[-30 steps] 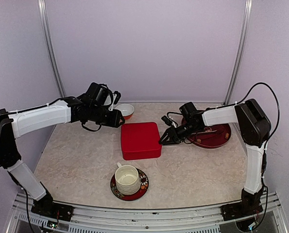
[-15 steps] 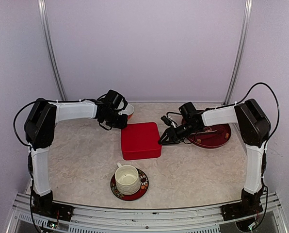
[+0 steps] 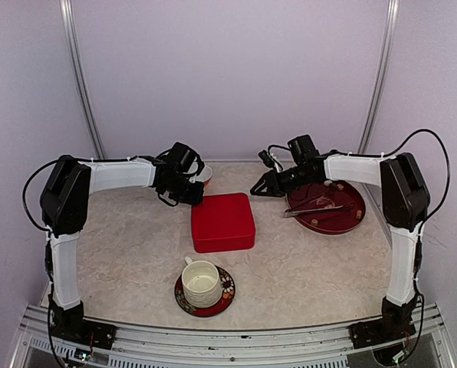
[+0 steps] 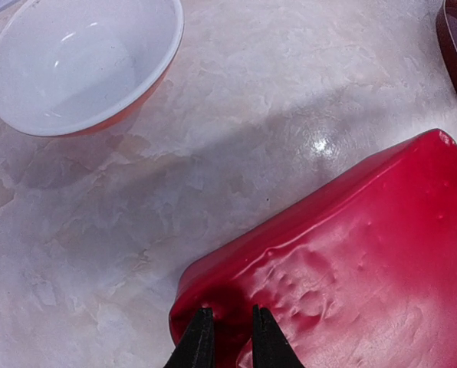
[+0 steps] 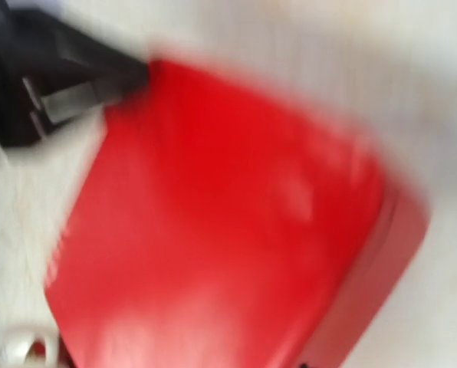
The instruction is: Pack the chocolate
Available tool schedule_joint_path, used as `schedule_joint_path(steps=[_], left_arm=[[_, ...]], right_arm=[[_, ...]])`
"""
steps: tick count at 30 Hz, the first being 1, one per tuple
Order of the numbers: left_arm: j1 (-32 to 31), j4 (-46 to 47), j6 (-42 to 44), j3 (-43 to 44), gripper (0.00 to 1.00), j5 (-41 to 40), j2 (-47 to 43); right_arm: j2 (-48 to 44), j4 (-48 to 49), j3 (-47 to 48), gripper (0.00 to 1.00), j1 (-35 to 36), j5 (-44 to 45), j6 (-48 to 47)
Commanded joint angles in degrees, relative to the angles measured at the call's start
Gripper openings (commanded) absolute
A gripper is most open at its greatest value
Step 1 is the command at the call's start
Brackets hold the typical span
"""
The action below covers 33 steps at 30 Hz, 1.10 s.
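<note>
Red box [image 3: 222, 221] sits central — bowl [image 4: 83, 61] behind, cup [image 3: 201, 280] before, plate [image 3: 324, 230] right.

A beige, marbled stone-look counter [image 3: 305, 268] lies inside a booth of plain pale lilac wall panels [image 3: 228, 77], joined at the back corners by slim silver metal uprights [image 3: 79, 77]. A ribbed aluminium rail [image 3: 236, 341] runs along the counter's near edge. The light is soft and even.
</note>
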<state>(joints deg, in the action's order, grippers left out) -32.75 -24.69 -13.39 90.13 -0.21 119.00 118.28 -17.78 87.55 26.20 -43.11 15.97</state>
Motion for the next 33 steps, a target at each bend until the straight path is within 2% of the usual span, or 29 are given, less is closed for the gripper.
schedule_joint_path(steps=[1,4,8,12,22,27,33], left_arm=[[0.48,-4.85,0.55,-0.17,0.18,0.6,2.56],[0.48,-4.64,0.51,0.0,0.18,0.63,2.34],[0.43,-4.57,0.36,0.43,0.18,0.67,2.44],[0.45,-4.66,0.47,0.49,0.18,0.63,2.55],[0.52,-4.4,0.58,0.31,0.18,0.96,2.9],[0.88,-4.47,0.79,0.34,0.18,0.32,2.09],[0.73,-3.92,0.39,1.17,0.18,-1.72,-3.95]], right_arm=[[-1.01,0.2,7.31,0.34,0.26,3.94,-1.57],[0.49,-2.21,11.61,0.26,1.97,8.34,-3.99],[4.53,-7.27,17.64,0.15,5.39,19.34,-8.44],[7.4,-10.12,21.75,0.12,8.17,28.61,-11.52],[21.23,-15.57,27.21,0.07,8.69,32.19,-12.25],[19.11,-14.1,21.75,0.06,8.65,31.92,-12.62],[16.38,-13.38,19.54,0.06,8.52,29.89,-12.71]])
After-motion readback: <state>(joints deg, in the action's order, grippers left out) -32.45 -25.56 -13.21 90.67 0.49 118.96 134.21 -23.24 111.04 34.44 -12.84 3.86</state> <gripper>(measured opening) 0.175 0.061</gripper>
